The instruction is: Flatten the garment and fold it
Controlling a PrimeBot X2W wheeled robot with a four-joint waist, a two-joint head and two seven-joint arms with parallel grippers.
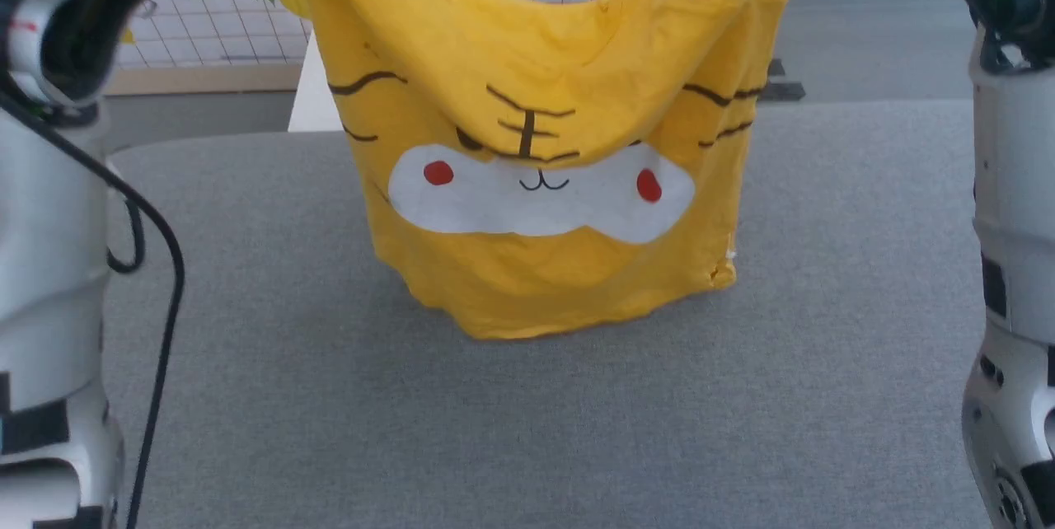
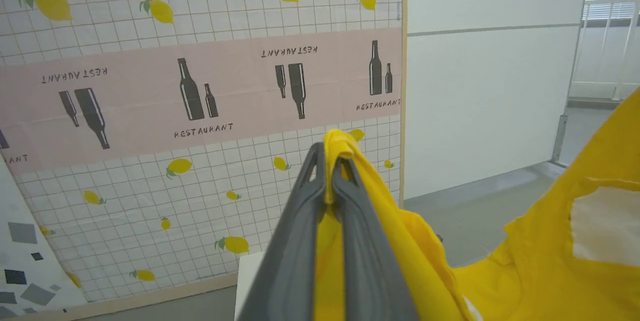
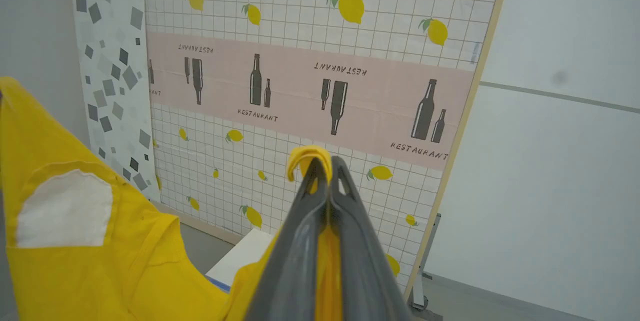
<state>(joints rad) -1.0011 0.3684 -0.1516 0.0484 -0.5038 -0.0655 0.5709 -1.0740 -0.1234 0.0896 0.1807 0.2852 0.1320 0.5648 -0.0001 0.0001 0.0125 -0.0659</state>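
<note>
over felty grey table (image 1: 824, 282), creased yellow garment (image 1: 536, 282) hangs; top sagging

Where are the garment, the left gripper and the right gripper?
garment (image 1: 527, 282): head view, lower front, above the hem.
left gripper (image 2: 330, 163): left wrist view, midway between fingertips pinching yellow cloth.
right gripper (image 3: 328, 166): right wrist view, midway between fingertips pinching yellow cloth.

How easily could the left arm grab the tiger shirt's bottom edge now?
Probably not easily. The left tool is shut on an upper part of the yellow T-shirt, holding it up, as the right tool does opposite. The bottom edge hangs below, by the grey table.
</note>
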